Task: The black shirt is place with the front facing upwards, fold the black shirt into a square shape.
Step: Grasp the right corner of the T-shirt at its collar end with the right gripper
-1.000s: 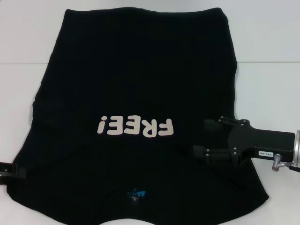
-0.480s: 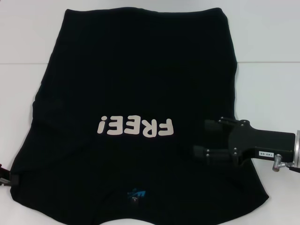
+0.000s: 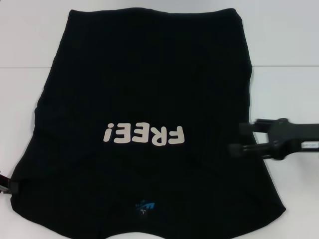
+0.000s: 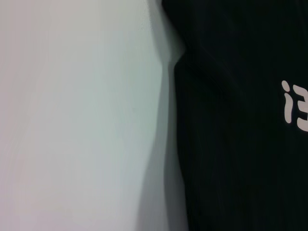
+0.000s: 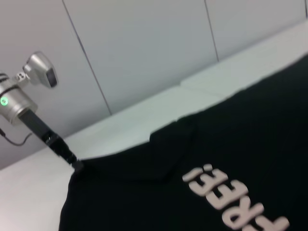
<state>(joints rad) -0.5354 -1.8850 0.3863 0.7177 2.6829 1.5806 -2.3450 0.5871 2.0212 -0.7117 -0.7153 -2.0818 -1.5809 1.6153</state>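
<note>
The black shirt (image 3: 149, 84) lies flat on the white table, front up, its pale "FREE!" lettering (image 3: 144, 134) upside down to me and its blue neck label (image 3: 144, 206) near the front edge. Both sleeves look folded in over the body. My right gripper (image 3: 240, 139) hovers open over the shirt's right edge, with nothing between its fingers. Only a sliver of my left gripper (image 3: 6, 184) shows at the shirt's near left corner. In the right wrist view the left gripper (image 5: 72, 161) touches that corner of the shirt (image 5: 231, 144). The left wrist view shows the shirt's (image 4: 240, 144) left edge.
The white table (image 3: 284, 84) shows bare on both sides of the shirt, with a seam running across it at the back. A pale panelled wall (image 5: 144, 48) rises behind the table.
My right gripper has drawn back to the right off the shirt and turned, so its body now shows edge-on. The left gripper slid left toward the frame edge earlier and has held there.
</note>
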